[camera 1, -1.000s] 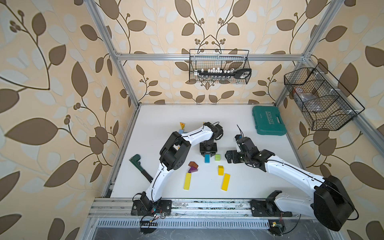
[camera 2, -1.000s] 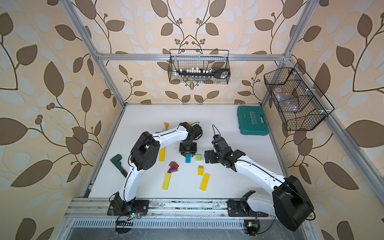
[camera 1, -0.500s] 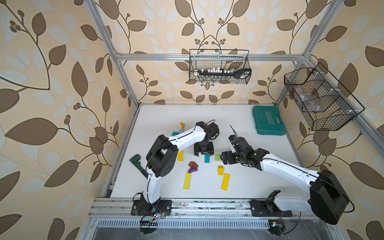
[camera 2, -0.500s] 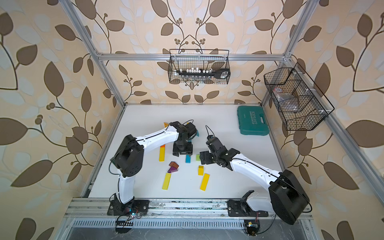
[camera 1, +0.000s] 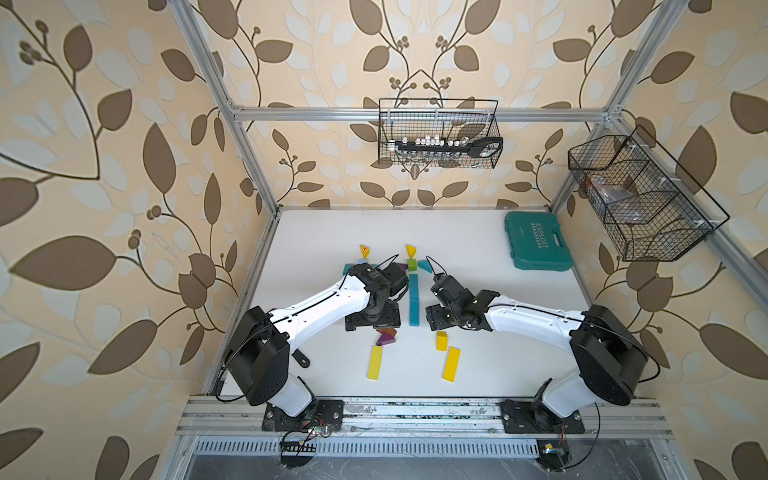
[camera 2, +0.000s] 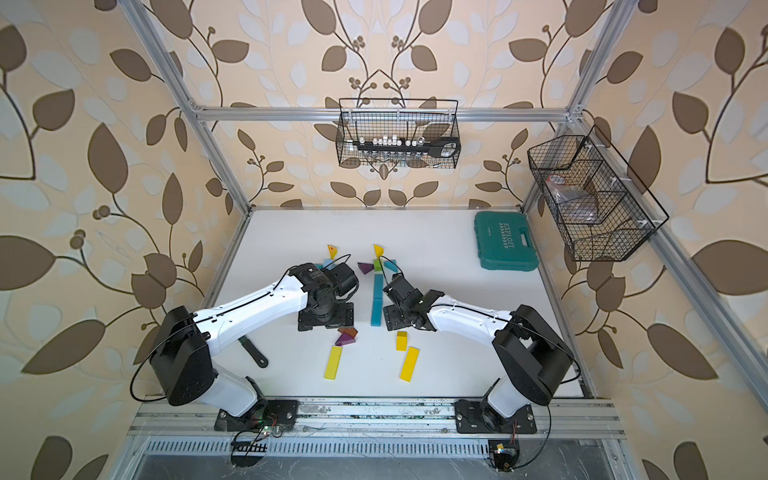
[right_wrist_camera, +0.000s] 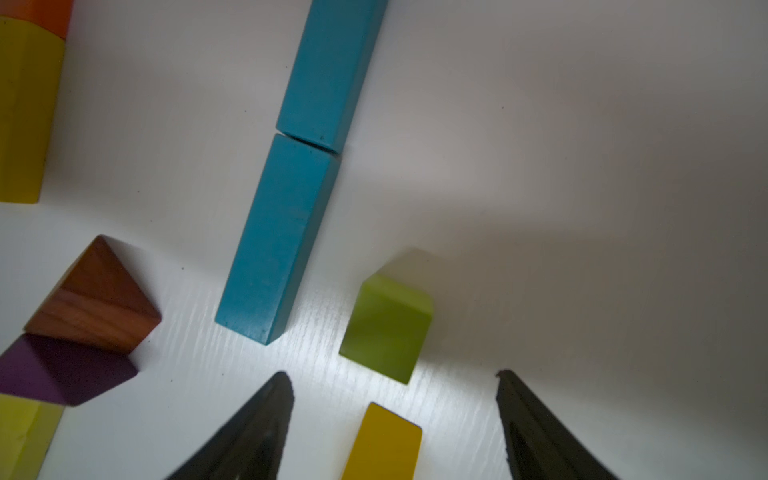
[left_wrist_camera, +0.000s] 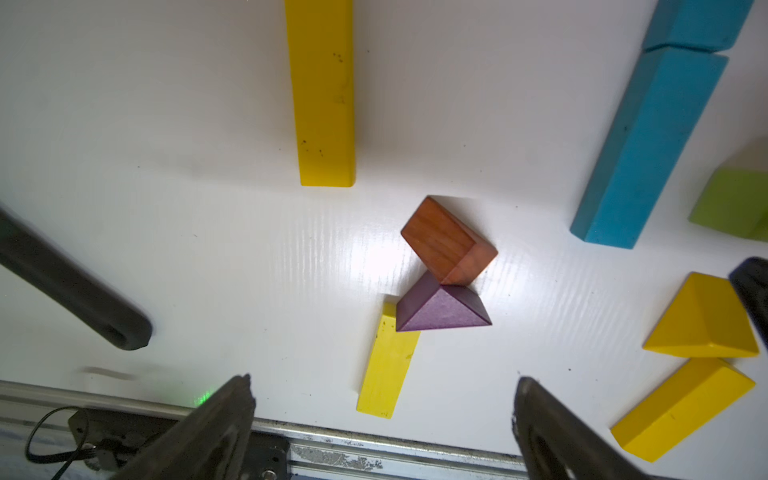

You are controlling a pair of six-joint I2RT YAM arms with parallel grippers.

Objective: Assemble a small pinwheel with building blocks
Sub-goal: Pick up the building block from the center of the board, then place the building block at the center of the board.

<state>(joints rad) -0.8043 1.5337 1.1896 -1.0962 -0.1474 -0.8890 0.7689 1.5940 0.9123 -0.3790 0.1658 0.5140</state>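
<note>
Touching endwise, two blue bars [right_wrist_camera: 279,241]

Brown wedge [camera 1: 387,332]: far part hidden under left arm [camera 1: 324,303] in both top views. Dark handle [camera 1: 302,360]: only end clear of same arm; blurred and cut by edge in left wrist view. Light-blue block [camera 1: 361,262], teal block [camera 1: 347,269]: mostly behind that arm's wrist. Green cube [left_wrist_camera: 733,203], orange block [right_wrist_camera: 39,12]: cut by frame edge. Wire basket [camera 1: 436,120] contents too small to tell.
</note>
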